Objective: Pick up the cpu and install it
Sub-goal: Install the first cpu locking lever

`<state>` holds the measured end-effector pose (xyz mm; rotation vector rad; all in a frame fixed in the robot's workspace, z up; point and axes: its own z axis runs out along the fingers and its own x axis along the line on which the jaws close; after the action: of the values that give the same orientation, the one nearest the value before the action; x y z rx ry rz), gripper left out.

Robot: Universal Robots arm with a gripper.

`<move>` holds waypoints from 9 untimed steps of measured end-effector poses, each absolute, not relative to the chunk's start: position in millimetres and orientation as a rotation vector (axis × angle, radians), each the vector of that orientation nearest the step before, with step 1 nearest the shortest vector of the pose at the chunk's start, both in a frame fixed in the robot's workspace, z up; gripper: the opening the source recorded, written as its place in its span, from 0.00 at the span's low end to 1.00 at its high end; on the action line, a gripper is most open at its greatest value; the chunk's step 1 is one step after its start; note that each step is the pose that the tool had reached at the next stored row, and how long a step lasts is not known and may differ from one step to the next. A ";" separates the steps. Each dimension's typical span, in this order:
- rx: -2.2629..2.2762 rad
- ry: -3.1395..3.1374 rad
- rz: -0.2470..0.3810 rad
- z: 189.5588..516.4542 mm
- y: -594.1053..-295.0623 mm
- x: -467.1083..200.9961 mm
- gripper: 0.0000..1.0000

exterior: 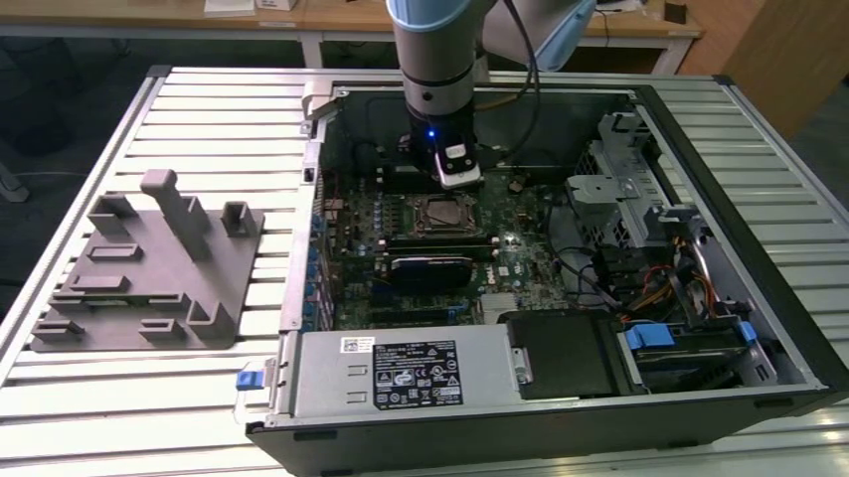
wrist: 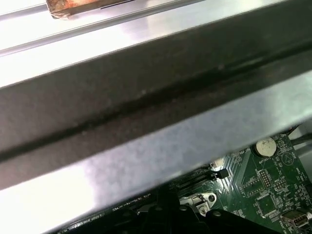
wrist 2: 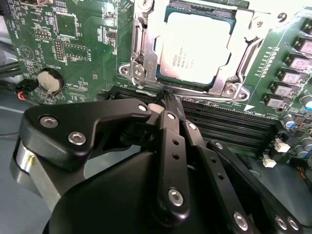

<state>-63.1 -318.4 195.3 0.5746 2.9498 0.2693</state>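
Inside the open black desktop computer case (exterior: 743, 288), lying on its side on a table of pale slatted metal (exterior: 199, 119), the silvery-grey square cpu (wrist 2: 197, 46) already sits in its metal-framed socket on the green motherboard (wrist 2: 83, 44). In the exterior view the same chip (exterior: 442, 215) shows near the middle of the board. The black, multi-link gripper (wrist 2: 168, 105) hangs just beside the socket's edge, over the black memory slots (wrist 2: 234, 129); its fingers (wrist 2: 170, 122) are pressed together with nothing between them.

Judging from this, the carrying and placing step looks done, and the work stands at seating or securing the chip. The socket's steel frame (wrist 2: 141, 53) surrounds the cpu, though whether it is latched cannot be told. Any further move here would call for a fine, vertical touch, since the socket is crowded by small components and a round silver coin battery (wrist 2: 50, 82).

On the exterior view's left, a large grey plastic tray with upright posts (exterior: 146, 268) rests on the slats, well apart from the case. Beyond the table stands light wooden furniture (exterior: 332, 20).
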 end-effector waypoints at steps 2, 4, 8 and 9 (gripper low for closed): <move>0.574 2.949 0.268 195.0 -318.5 -63.1 0.11; 0.574 2.949 0.266 194.8 -318.7 -63.1 0.11; 0.574 2.948 0.262 194.2 -319.1 -63.2 0.11; 0.574 2.948 0.260 194.1 -319.2 -63.2 0.11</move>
<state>-63.2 -319.2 194.1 0.5735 2.9477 0.2601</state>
